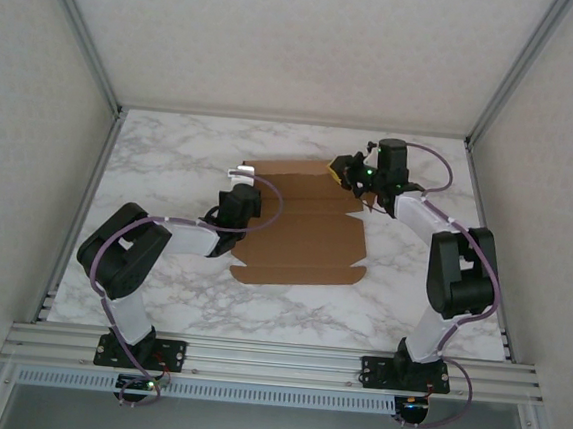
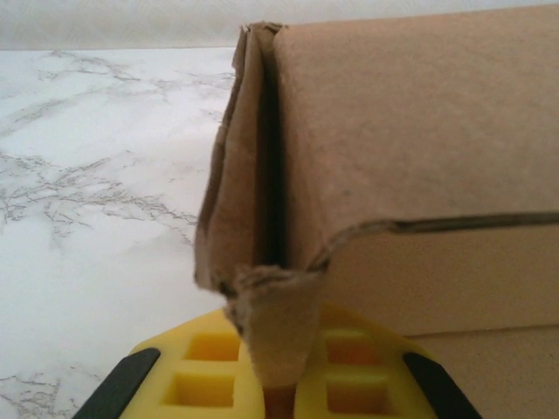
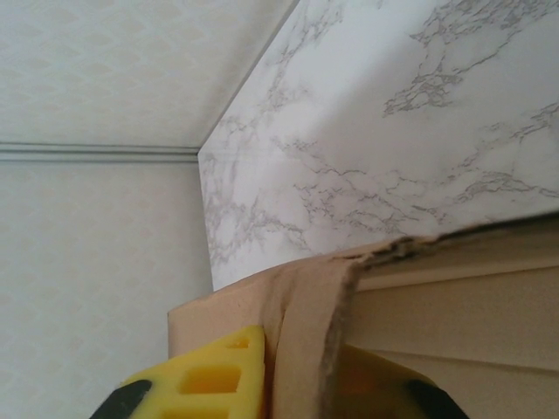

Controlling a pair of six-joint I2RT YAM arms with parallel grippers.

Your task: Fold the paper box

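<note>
We are looking at a marble-patterned table (image 1: 170, 164) — white with grey veins — lying under soft, even light. A pale, faintly patterned back wall (image 1: 302, 35) and side panels (image 1: 21, 151) are closing it in, while aluminium posts (image 1: 82, 31) are running up the corners and a ribbed rail (image 1: 274, 359) is edging the near side.

Marble-patterned table (image 1: 170, 169), pale walls (image 1: 302, 35)

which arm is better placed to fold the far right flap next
Right. The right gripper is at the box's far right corner with cardboard between its fingers; the left gripper is clamped on the left edge.
</note>
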